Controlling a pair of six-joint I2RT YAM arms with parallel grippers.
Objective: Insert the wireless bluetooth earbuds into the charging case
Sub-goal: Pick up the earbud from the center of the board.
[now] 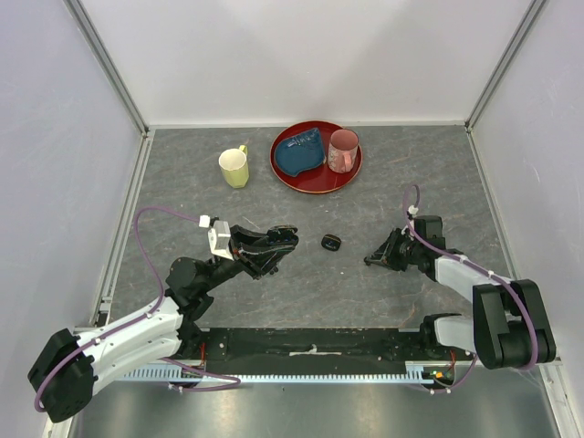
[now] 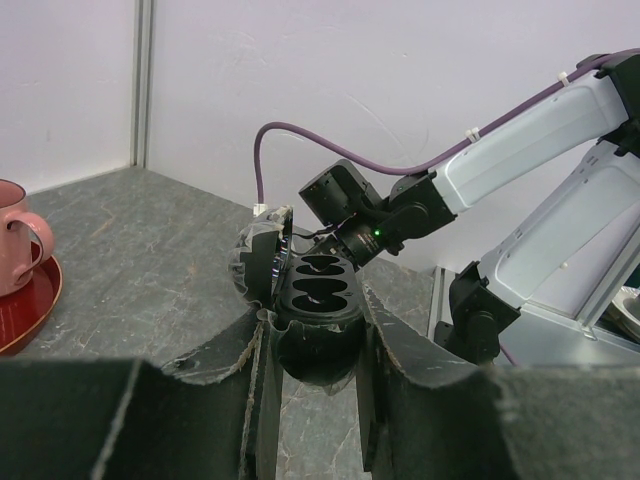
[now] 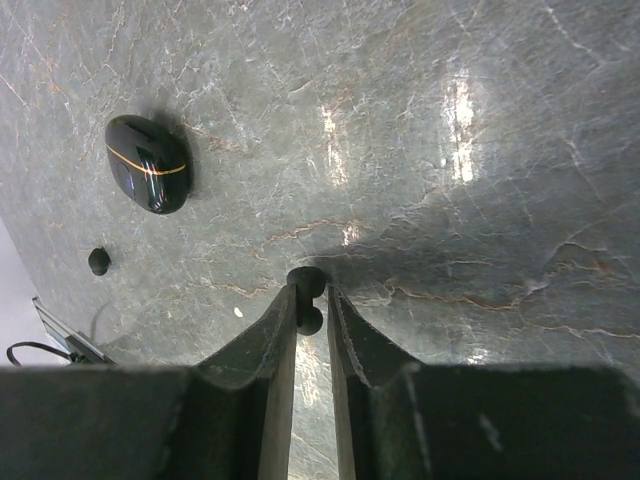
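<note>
Black padded fingers [image 2: 235, 395] of left gripper [image 2: 315, 325], at 8 o'clock of table centre: pressed against both flanks of open charging case [image 2: 318, 300], case held clear of grey stone-look table [image 1: 301, 292]. Lid [image 2: 262, 262] swung open toward 9 o'clock in the left wrist view. Contents: two dark oval wells [image 2: 322, 290]; filled or not, cannot tell.

Right gripper [image 3: 312, 298], at 4 o'clock of table centre: tips down at the table surface, narrow-set fingers [image 3: 272, 350] pinching one small black earbud [image 3: 306, 282].

Second earbud [image 3: 99, 260]: loose on the table, at 9 o'clock of the pinched one in the right wrist view, apart from it.

Closed case [image 3: 148, 163]: glossy black oval with thin gold seam, flat on the table near its centre, between the two grippers, touching neither.

Yellow-green mug [image 1: 234, 167]: upright, at 11 o'clock, well apart from both cases.

Red round plate [image 1: 315, 185]: at 12 o'clock, far end of the table. Contents: dark blue object [image 1: 300, 152], kind unclear, on left half; pink mug [image 1: 342, 151], upright, on right half, just beside it.
</note>
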